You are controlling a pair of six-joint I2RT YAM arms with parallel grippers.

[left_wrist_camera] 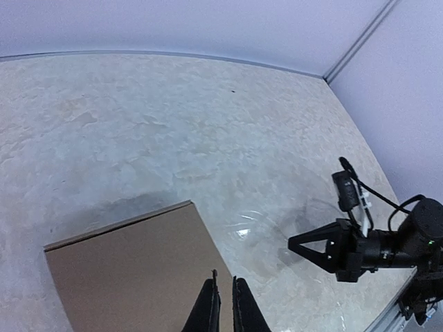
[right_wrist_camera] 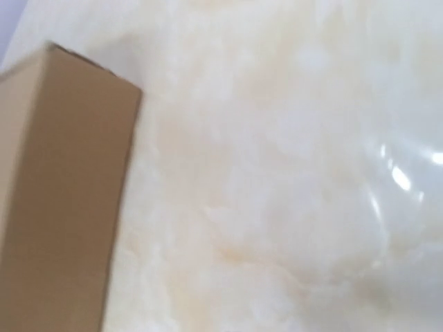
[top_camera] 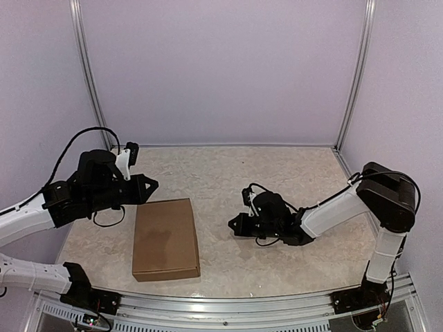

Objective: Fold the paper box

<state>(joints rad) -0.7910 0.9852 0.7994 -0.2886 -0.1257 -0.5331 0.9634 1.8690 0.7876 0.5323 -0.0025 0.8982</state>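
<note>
paper box (top_camera: pixel 166 238) sits closed on the counter (top_camera: pixel 277 173). left gripper (top_camera: pixel 154 186) at its 11 o'clock, barely a slit. right gripper (top_camera: pixel 235 225) at 3, can't tell.

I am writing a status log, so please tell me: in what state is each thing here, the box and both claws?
paper box: closed, no flap sticking out, lying flat on the table, touched by neither claw.
left claw: shut, empty, raised near the box.
right claw: looks shut, empty, low over the table, apart from the box.
</note>
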